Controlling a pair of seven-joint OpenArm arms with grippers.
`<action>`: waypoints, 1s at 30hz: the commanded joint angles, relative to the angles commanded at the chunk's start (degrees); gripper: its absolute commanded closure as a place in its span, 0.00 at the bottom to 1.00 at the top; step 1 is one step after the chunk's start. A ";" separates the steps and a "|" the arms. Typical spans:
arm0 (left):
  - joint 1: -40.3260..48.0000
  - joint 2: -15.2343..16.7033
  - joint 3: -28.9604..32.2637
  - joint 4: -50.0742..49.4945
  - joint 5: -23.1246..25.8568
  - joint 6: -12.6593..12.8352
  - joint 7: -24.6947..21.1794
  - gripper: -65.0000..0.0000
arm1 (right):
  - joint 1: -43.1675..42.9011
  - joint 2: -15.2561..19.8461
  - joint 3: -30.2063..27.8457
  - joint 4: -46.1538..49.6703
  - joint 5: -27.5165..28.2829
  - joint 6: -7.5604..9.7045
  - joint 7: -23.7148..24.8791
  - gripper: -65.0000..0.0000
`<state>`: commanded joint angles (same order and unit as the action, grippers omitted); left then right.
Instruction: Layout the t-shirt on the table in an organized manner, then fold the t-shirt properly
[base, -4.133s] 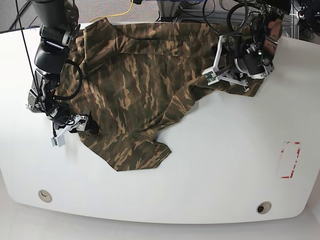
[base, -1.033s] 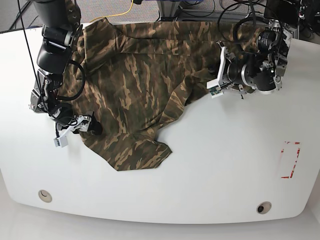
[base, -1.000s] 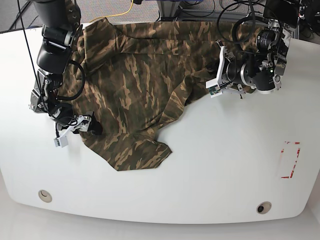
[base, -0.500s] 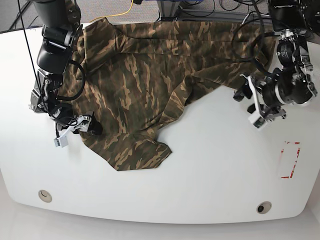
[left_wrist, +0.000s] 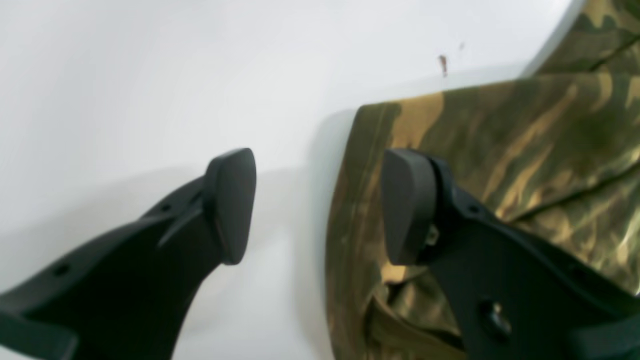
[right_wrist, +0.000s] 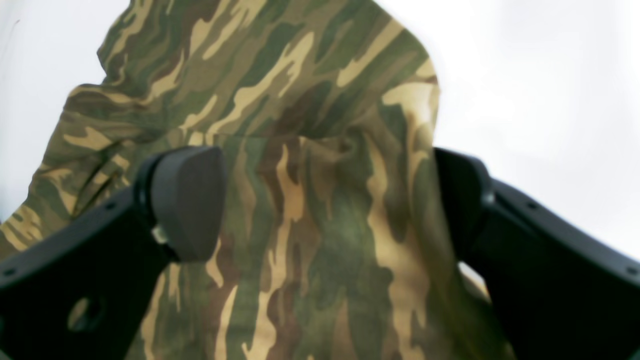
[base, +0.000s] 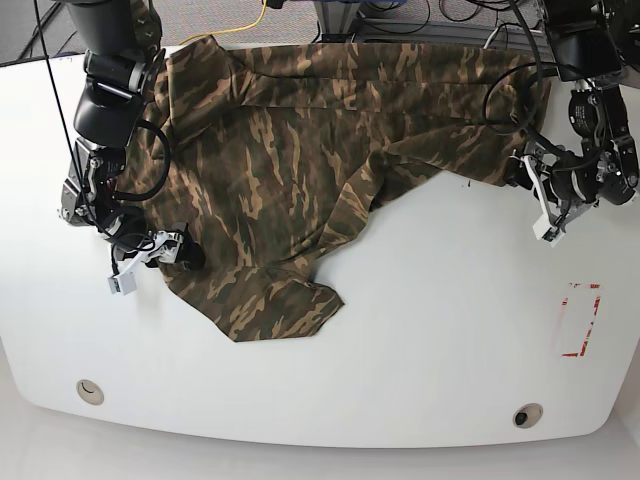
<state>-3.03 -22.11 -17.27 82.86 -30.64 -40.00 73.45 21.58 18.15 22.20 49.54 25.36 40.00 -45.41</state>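
The camouflage t-shirt (base: 300, 150) lies spread over the far half of the white table (base: 420, 330), with a folded flap reaching toward the front (base: 270, 305). My left gripper (base: 522, 178) sits at the shirt's right edge. In the left wrist view it (left_wrist: 320, 200) is open, and the hem corner of the t-shirt (left_wrist: 500, 150) lies under one of its fingers (left_wrist: 410, 205). My right gripper (base: 185, 252) is at the shirt's left lower edge. In the right wrist view it (right_wrist: 325, 200) is open wide and straddles a raised fold of the t-shirt (right_wrist: 320, 150).
A small red-marked rectangle (base: 578, 320) is on the table's right side. Two round grommet holes (base: 90, 391) (base: 527, 415) sit near the front edge. Cables and equipment (base: 400, 15) crowd the space behind the far edge.
My left arm has swung right from the middle of the shirt to its right edge, and the right side of the shirt now lies stretched out. The right arm has not moved.
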 joint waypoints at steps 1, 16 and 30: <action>0.00 0.00 0.00 -0.53 0.00 0.00 0.00 0.42 | 0.00 0.00 0.00 0.00 0.00 0.00 0.00 0.10; 0.09 0.79 9.23 -4.57 -10.20 0.00 0.18 0.56 | 0.00 0.00 0.00 0.00 0.00 0.00 0.00 0.10; 3.25 -0.26 10.81 7.30 -12.22 0.00 3.25 0.81 | 0.09 0.00 0.00 0.00 0.00 0.00 0.00 0.10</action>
<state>0.22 -22.37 -6.46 90.15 -42.86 -40.00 76.70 21.67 18.15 22.20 49.54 25.36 40.00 -45.41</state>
